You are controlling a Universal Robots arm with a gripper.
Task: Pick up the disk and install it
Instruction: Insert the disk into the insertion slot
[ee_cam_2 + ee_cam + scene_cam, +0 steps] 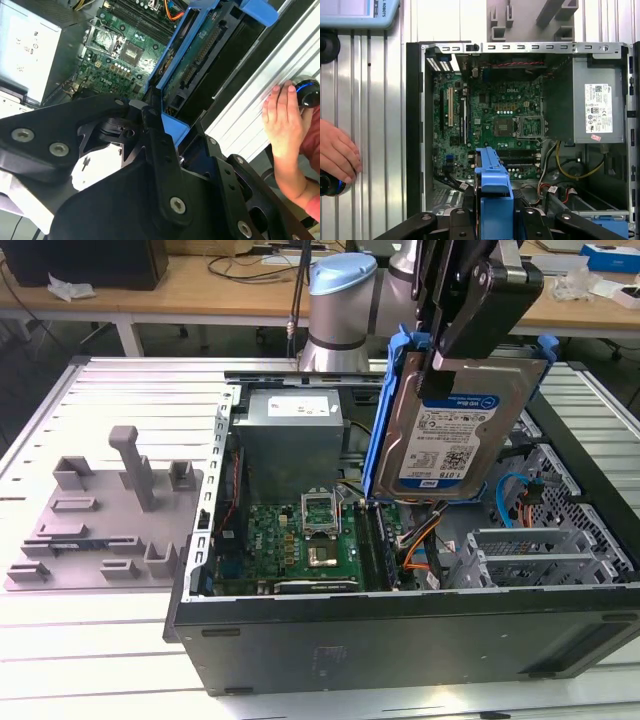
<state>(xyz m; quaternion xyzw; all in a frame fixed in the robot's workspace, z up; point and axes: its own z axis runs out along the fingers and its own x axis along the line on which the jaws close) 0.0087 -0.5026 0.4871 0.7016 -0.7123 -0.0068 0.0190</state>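
Surface: ribbed light-metal table, slots running lengthwise. Rm: wooden benches behind, w/ cables and loose packaging on top. A grey fixture plate w/ upright blocks lies on the table at the exterior view's left, apart from the PC case. The case lies on its side, panel off, interior exposed: power supply at the far end, motherboard nearer the camera, metal drive cage at the exterior view's right. The arm's base stands behind the case. A person's hand rests on the table outside the case wall, fingers over a black knob w/ blue ring. The gripper is above the case. Jaws: drawn in narrow, clamped on the upper edge of the disk, one finger per face; in the first wrist view the black fingers flank the blue carrier frame. The disk is held on edge and slightly tilted, label side toward the exterior camera, over the gap btwn motherboard and drive cage. Cannot tell whether its lower edge touches anything inside. It is not seated in the cage.
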